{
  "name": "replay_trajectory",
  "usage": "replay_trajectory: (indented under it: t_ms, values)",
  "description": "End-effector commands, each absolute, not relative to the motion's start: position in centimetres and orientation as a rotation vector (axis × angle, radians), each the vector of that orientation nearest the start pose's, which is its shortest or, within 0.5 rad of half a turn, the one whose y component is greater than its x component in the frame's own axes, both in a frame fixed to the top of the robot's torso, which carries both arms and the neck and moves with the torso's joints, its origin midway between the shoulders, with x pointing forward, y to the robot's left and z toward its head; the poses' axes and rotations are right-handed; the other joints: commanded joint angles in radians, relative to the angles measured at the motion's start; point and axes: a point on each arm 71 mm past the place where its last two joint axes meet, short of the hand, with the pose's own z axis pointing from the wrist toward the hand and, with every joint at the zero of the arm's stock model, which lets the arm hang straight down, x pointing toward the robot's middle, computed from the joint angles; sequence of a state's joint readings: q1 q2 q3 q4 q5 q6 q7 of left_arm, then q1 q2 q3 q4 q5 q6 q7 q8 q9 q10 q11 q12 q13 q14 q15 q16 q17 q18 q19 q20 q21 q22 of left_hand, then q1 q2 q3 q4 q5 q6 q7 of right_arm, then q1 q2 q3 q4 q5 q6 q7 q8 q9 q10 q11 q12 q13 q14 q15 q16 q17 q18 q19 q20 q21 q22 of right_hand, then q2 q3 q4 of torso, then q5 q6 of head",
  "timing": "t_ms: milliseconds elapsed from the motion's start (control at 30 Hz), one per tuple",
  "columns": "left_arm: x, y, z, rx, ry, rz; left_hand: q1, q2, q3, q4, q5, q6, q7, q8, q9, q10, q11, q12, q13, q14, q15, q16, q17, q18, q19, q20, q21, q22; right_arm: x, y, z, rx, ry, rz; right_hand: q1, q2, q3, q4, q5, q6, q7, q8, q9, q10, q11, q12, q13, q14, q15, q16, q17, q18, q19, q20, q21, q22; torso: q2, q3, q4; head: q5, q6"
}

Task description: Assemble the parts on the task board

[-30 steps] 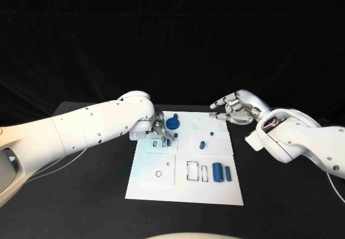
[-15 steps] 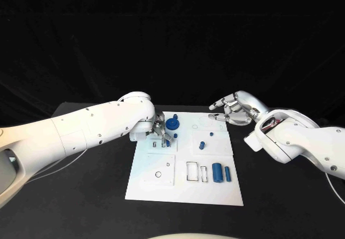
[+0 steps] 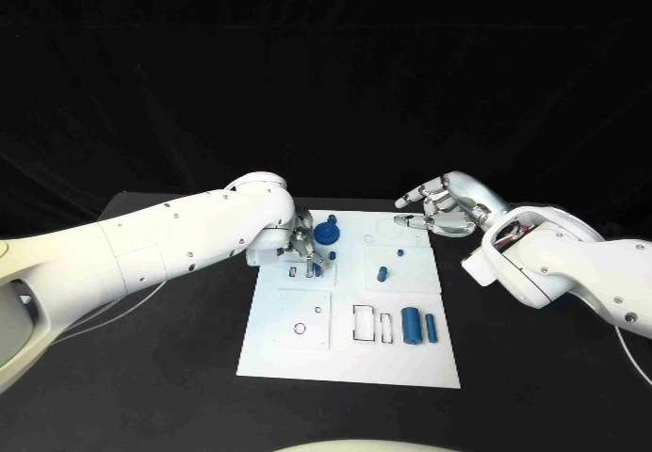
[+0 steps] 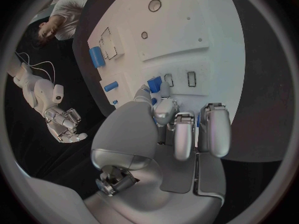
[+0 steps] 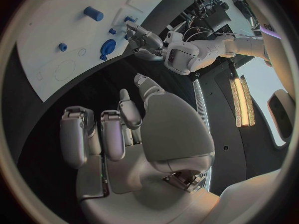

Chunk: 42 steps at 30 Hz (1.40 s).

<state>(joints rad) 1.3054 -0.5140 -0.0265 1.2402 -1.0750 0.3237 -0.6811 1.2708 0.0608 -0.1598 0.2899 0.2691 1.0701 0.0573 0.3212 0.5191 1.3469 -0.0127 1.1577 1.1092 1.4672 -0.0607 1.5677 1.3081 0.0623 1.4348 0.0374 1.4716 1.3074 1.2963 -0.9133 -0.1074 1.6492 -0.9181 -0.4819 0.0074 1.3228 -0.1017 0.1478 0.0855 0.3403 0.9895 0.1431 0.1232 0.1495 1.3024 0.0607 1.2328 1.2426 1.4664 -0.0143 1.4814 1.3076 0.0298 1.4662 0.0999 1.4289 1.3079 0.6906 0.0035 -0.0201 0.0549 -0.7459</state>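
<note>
The white task board [image 3: 313, 348] lies mid-table. My left hand [image 3: 301, 247] hovers over the board's left far section and pinches a small blue part [image 4: 154, 83] between thumb and a finger, right beside two narrow slots [image 4: 191, 78]. The same part [image 3: 317, 269] pokes out below the fingers in the head view. A blue round knob [image 3: 326, 232] stands just behind that hand. My right hand [image 3: 439, 213] hangs open above the board's far right corner, holding nothing, its fingers [image 5: 93, 134] spread.
A short blue peg [image 3: 382, 275] and a tiny blue stud [image 3: 401, 252] stand mid-board. Two blue cylinders [image 3: 411, 326] lie side by side near a rectangular recess [image 3: 363, 322]. Black table [image 3: 163, 377] surrounds the board.
</note>
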Motion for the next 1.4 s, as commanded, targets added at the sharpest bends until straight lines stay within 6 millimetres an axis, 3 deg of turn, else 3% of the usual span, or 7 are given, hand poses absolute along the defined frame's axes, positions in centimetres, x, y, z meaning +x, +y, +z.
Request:
replay_trajectory:
  t_ms: [33, 367, 433, 500, 567, 733, 1400]
  values:
    - [53.1, 13.2, -19.3, -0.044, 2.420, -0.247, 0.020, 0.002, 0.014, 0.001, 0.000, -0.012, 0.000, 0.004, 0.006, -0.006, -0.001, -0.006, 0.000, 0.104, -0.008, 0.003, 0.263, -0.014, -0.001, 0.002, 0.005, 0.039, 47.1, -20.4, -15.1, 0.286, 1.612, 0.961, 0.008, -0.002, -0.001, -0.006, 0.004, 0.006, 0.001, 0.007, 0.001, 0.002, -0.002, 0.004, 0.001, 0.064, 0.001, -0.005, 0.102, 0.011, 0.002, -0.003, 0.000, 0.158, 0.000, 0.0002, -0.0003, 0.000, 0.000]
    - [53.0, 13.1, -19.4, -0.076, 2.440, -0.292, 0.206, 0.009, 0.213, -0.025, 0.012, -0.040, -0.007, -0.002, 0.038, -0.019, -0.010, -0.026, -0.008, 0.104, -0.019, 0.003, 0.263, -0.014, -0.003, -0.004, 0.006, 0.041, 47.1, -20.4, -15.2, 0.286, 1.617, 0.960, 0.010, 0.000, 0.000, -0.006, 0.006, 0.006, 0.001, 0.007, 0.002, 0.002, -0.002, 0.005, 0.001, 0.064, 0.001, -0.005, 0.102, 0.011, 0.002, -0.003, -0.001, 0.158, 0.000, 0.0002, 0.0002, 0.001, -0.001]
    - [53.0, 13.2, -19.3, -0.085, 2.437, -0.298, 0.239, -0.025, 0.307, -0.019, 0.014, -0.045, -0.001, -0.001, 0.050, -0.021, -0.007, -0.035, -0.013, 0.104, -0.018, 0.003, 0.263, -0.014, -0.003, -0.005, 0.006, 0.042, 47.2, -20.5, -15.3, 0.283, 1.618, 0.957, 0.010, 0.001, 0.001, -0.006, 0.007, 0.006, 0.001, 0.007, 0.002, 0.002, -0.002, 0.004, 0.000, 0.064, 0.001, -0.006, 0.101, 0.011, 0.001, -0.003, -0.002, 0.157, 0.000, 0.0005, -0.0002, 0.002, -0.002]
    - [53.0, 13.3, -19.3, -0.094, 2.433, -0.303, 0.232, -0.102, 0.457, 0.008, 0.009, -0.048, -0.001, 0.005, 0.073, -0.015, -0.008, -0.041, -0.016, 0.104, -0.001, 0.003, 0.263, -0.012, -0.005, -0.006, 0.006, 0.043, 47.2, -20.5, -15.3, 0.281, 1.618, 0.953, 0.010, 0.001, 0.001, -0.006, 0.007, 0.006, 0.001, 0.007, 0.002, 0.002, -0.002, 0.004, 0.000, 0.064, 0.001, -0.006, 0.101, 0.011, 0.001, -0.003, -0.002, 0.157, 0.001, 0.0001, -0.0003, 0.002, -0.001]
    - [53.0, 13.3, -19.3, -0.103, 2.429, -0.307, 0.208, -0.146, 0.573, -0.002, 0.008, -0.051, 0.007, 0.011, 0.093, -0.013, -0.005, -0.044, -0.017, 0.104, -0.007, 0.003, 0.263, -0.012, -0.005, -0.002, 0.006, 0.044, 47.3, -20.6, -15.3, 0.280, 1.617, 0.950, 0.010, 0.001, 0.001, -0.006, 0.007, 0.006, 0.001, 0.007, 0.002, 0.002, -0.002, 0.004, 0.000, 0.064, 0.001, -0.006, 0.101, 0.011, 0.001, -0.003, -0.002, 0.157, 0.001, 0.0003, -0.0002, 0.002, -0.001]
    - [53.0, 13.6, -19.2, -0.141, 2.422, -0.331, 0.132, -0.220, 0.812, -0.050, 0.001, -0.054, 0.009, 0.034, 0.150, -0.004, 0.000, -0.045, -0.016, 0.104, -0.005, 0.003, 0.263, -0.014, -0.005, 0.002, 0.008, 0.047, 47.4, -20.7, -15.3, 0.279, 1.615, 0.945, 0.010, 0.000, 0.000, -0.006, 0.007, 0.006, 0.001, 0.007, 0.002, 0.002, -0.002, 0.004, 0.000, 0.064, 0.001, -0.006, 0.101, 0.011, 0.002, -0.003, -0.001, 0.158, 0.001, 0.0006, -0.0003, 0.004, -0.002]
    - [51.9, 16.1, -18.2, -0.355, 2.261, -0.380, 0.048, -0.253, 0.935, -0.163, -0.004, -0.051, 0.003, 0.060, 0.219, 0.009, -0.004, -0.045, -0.017, 0.104, -0.012, 0.003, 0.263, -0.015, 0.000, -0.001, 0.012, 0.057, 47.5, -21.3, -15.4, 0.287, 1.611, 0.933, 0.007, 0.000, -0.001, -0.005, 0.009, 0.006, 0.001, 0.008, 0.002, 0.002, -0.002, 0.004, 0.000, 0.064, 0.001, -0.006, 0.100, 0.011, 0.002, -0.003, -0.002, 0.157, 0.001, 0.0003, 0.0019, 0.008, -0.004]
